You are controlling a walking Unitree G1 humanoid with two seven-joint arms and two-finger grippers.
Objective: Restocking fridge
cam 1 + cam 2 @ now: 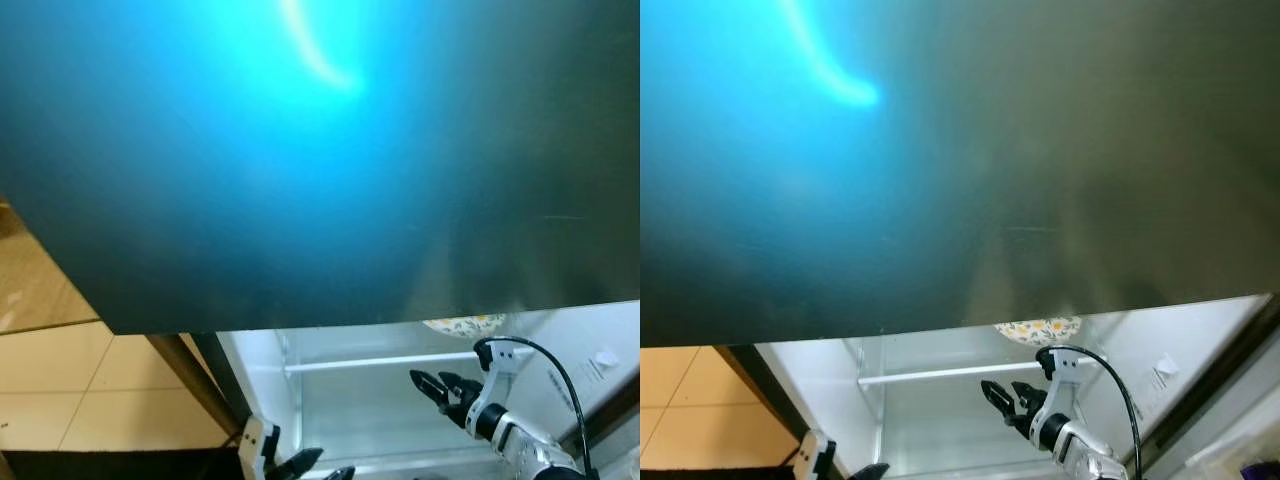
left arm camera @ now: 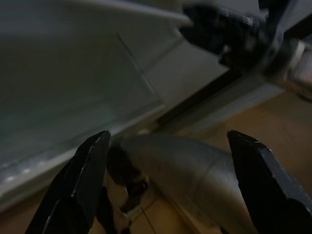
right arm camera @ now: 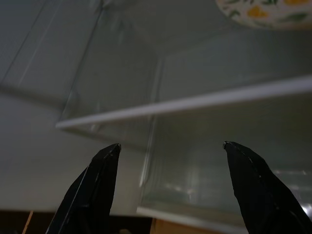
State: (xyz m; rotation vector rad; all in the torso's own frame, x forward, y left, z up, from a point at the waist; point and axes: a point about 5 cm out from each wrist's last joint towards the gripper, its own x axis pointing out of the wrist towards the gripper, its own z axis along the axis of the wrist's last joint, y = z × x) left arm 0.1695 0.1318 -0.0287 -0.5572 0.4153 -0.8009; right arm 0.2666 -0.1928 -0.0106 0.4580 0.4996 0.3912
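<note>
A dark glossy fridge door with a blue glare covers the upper part of both eye views. Below it the fridge's white interior stands exposed, with a white-edged glass shelf across it. A flowered plate sits on a shelf higher up, mostly hidden by the door; its rim also appears as the flowered plate in the right wrist view. My right gripper is open, held in front of the shelf with nothing between its fingers. My left gripper is open and low, near the fridge's bottom edge.
Tan floor tiles lie to the left of the fridge. A dark door edge or frame runs diagonally beside the opening. The fridge's right inner wall carries a small label. In the left wrist view my right arm reaches in at the upper right.
</note>
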